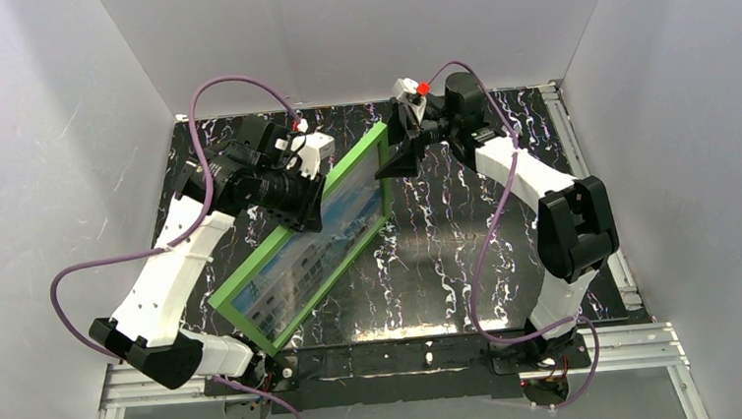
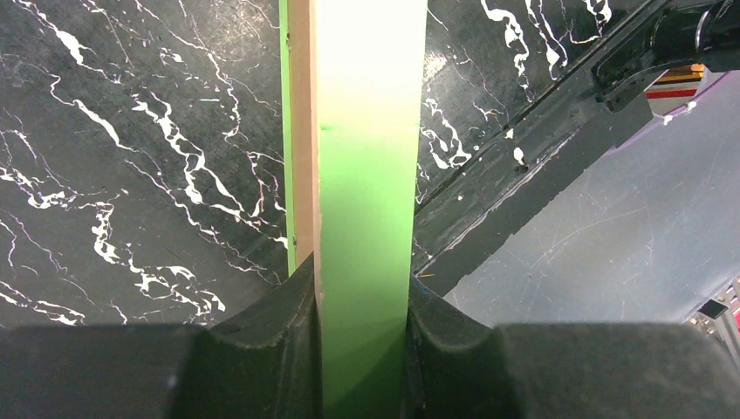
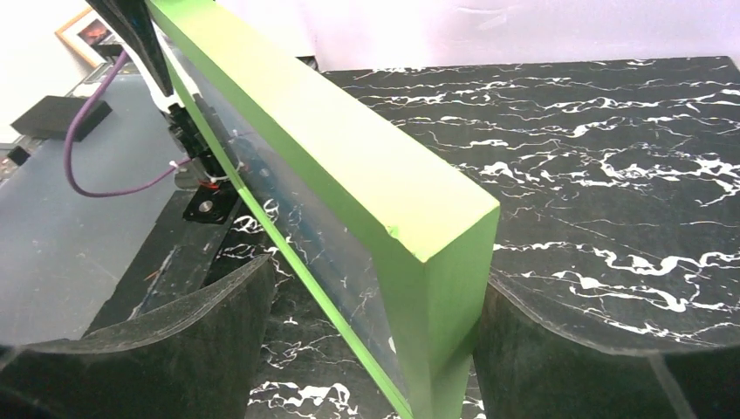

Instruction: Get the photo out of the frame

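Note:
The bright-green frame [image 1: 354,156] stands tilted on its long edge across the left middle of the table. Its glass front faces the right arm, and the photo [image 1: 321,257] of a white building and blue sky shows inside it. My left gripper [image 1: 306,212] is shut on the frame's upper long rail; in the left wrist view both black fingers press the green rail [image 2: 366,175], with my left gripper [image 2: 362,292] around it. My right gripper [image 1: 395,158] is open and straddles the far corner [image 3: 349,166]. In the right wrist view my right gripper [image 3: 380,288] has one finger close beside the end and the other apart from the glass.
Everything sits on a black marble-patterned table [image 1: 449,253] with white walls on three sides. An aluminium rail [image 1: 407,360] runs along the near edge by the arm bases. Purple cables [image 1: 85,269] loop off both arms.

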`<state>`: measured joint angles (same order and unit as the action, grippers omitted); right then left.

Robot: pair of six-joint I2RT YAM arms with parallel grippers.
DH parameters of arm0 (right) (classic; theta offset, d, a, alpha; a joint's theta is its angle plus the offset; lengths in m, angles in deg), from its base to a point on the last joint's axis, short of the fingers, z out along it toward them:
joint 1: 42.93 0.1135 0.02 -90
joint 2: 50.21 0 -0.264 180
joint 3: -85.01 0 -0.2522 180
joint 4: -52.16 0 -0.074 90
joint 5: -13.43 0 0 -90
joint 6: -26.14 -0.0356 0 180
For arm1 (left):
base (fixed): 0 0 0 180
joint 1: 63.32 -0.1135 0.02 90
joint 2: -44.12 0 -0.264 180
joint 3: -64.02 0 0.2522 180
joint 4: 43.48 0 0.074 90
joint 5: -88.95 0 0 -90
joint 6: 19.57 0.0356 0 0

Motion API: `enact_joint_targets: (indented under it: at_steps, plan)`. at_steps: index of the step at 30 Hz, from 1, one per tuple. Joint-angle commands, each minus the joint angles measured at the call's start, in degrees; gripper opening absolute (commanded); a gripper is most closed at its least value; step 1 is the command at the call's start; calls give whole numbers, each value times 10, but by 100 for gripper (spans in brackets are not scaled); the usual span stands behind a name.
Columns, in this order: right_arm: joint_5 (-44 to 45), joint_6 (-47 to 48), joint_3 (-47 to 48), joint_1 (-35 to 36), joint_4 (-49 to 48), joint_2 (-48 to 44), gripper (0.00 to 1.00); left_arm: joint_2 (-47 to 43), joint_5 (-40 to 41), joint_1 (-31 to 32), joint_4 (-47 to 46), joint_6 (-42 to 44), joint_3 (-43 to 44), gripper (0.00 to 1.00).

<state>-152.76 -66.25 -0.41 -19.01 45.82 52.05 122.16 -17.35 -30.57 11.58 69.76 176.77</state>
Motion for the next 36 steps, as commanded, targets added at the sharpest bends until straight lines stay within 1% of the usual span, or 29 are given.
enact_joint_targets:
  at_steps: [1, 4, 6, 8, 10, 11, 13, 15, 16, 21, 24, 25, 28, 29, 30, 31, 32, 34, 36]
  plan:
    - [-54, -65, 10, 5, -82, 10, 82, 14, -118, 10, 55, -34, -43, 0]
    - [-62, -86, -10, 9, -110, 5, 77, 14, -119, 10, 55, -33, -40, 0]
    - [-62, -128, -38, 8, -169, -5, 73, 15, -119, 10, 55, -33, -39, 0]
    - [-65, -175, -57, 8, -227, -11, 67, 14, -121, 10, 56, -33, -40, 0]
    - [-68, -208, -69, 8, -267, -13, 53, 15, -123, 10, 56, -32, -43, 0]
    - [-68, -228, -75, 9, -287, -13, 48, 16, -122, 10, 57, -32, -44, 0]
    - [-71, -271, -87, 8, -338, -13, 39, 16, -118, 10, 58, -28, -45, 0]
    - [-71, -312, -101, 7, -390, -12, 34, 18, -114, 10, 56, -27, -46, 0]
    - [-73, -328, -107, 5, -409, -13, 29, 19, -111, 10, 54, -27, -46, 0]
    - [-77, -345, -137, -5, -438, -21, 15, 33, -105, 10, 43, -36, -56, 0]
    - [-85, -345, -153, -10, -445, -31, 5, 40, -96, 10, 44, -44, -53, 0]
    - [-86, -344, -158, -12, -448, -35, 1, 45, -91, 10, 50, -45, -47, 2]
    - [-82, -335, -179, -21, -451, -48, 1, 50, -78, 10, 61, -45, -34, 37]
    - [-80, -332, -187, -23, -452, -53, 1, 47, -72, 10, 57, -47, -34, 45]
    - [-75, -328, -196, -27, -453, -58, 1, 43, -60, 10, 54, -51, -35, 55]
    - [-70, -322, -208, -29, -452, -66, 1, 39, -51, 10, 51, -55, -35, 62]
    - [-65, -312, -219, -33, -448, -76, 1, 37, -46, 10, 48, -56, -33, 67]
    - [-51, -259, -234, -39, -378, -97, 1, 38, -34, 10, 51, -58, -19, 73]
    - [-31, -151, -227, -41, -220, -120, 1, 43, -19, 10, 58, -57, 5, 76]
